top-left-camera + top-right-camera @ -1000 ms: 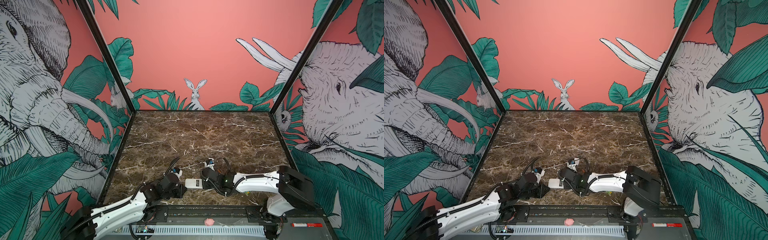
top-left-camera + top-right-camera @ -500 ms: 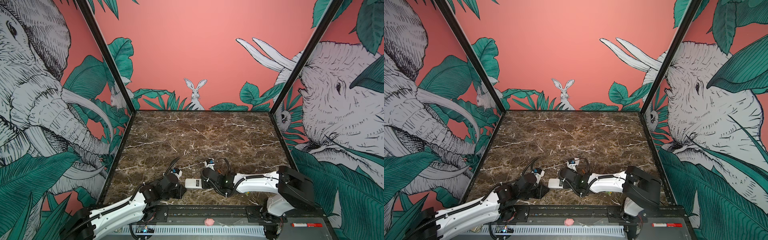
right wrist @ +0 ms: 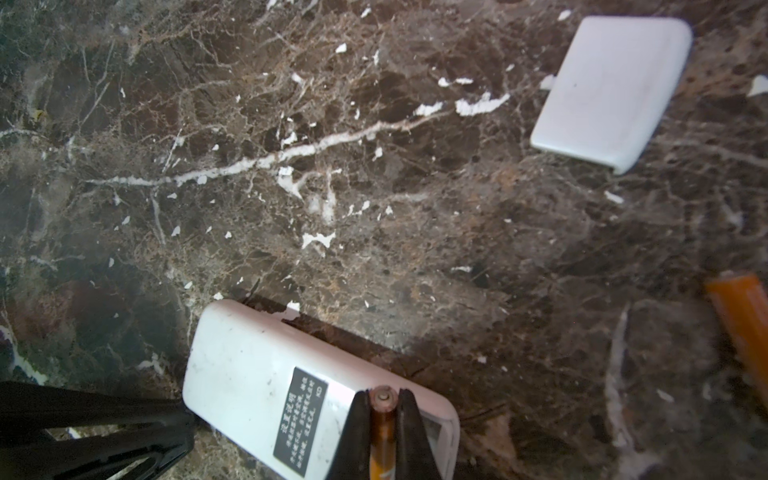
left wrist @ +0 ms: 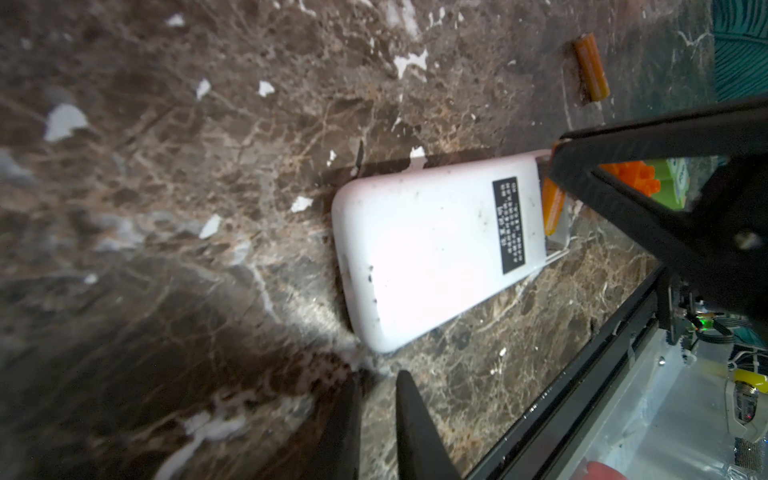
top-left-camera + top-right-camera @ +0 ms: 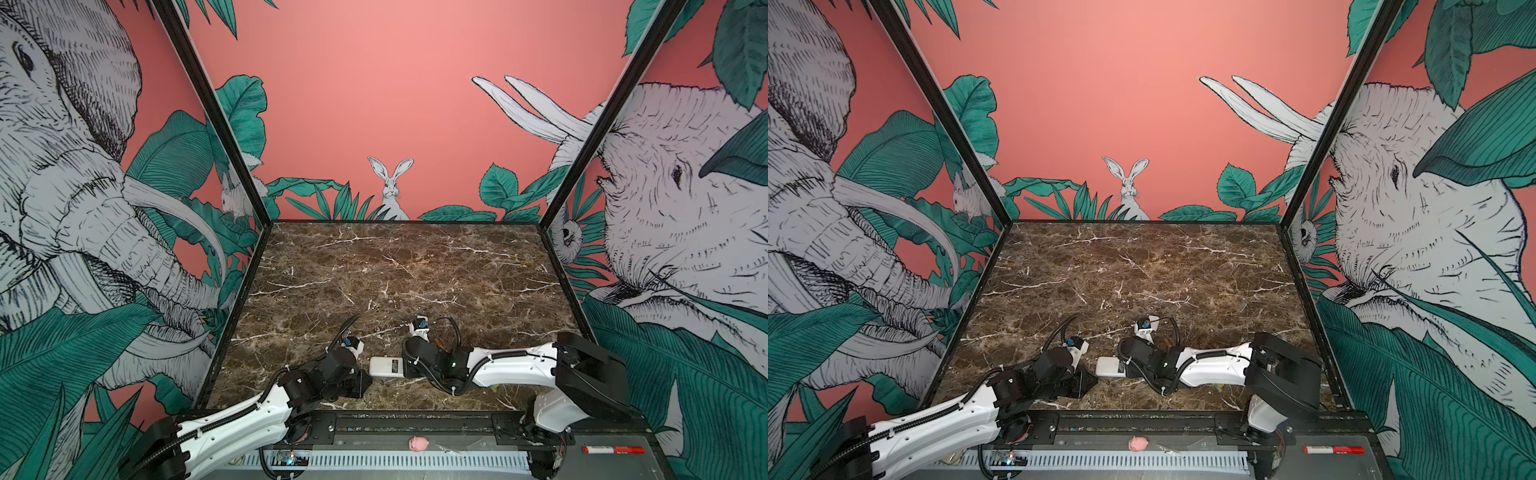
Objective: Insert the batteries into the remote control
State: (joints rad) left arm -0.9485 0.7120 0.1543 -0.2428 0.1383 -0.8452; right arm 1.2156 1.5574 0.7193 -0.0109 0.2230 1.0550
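- Remote [image 5: 386, 367]: back up on table [image 5: 395, 270], near front edge, btwn both grippers.
- R gripper [image 3: 383, 401]: clamped on battery [image 3: 381, 440] at remote's open end; seated or not, unclear.
- L gripper [image 4: 378, 380]: slightly open, empty, just off remote's other end.
- 2nd battery [image 4: 592, 68]: loose on table, apart from remote.
- Cover [image 3: 611, 89]: on table, well apart.

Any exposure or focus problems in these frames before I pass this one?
Left wrist view: the remote control has its white back blown out, and the marble table beside it goes soft. Right wrist view: the loose battery is blurred, the held battery in the right hand sharper. Both top views: evenly lit, no glare.
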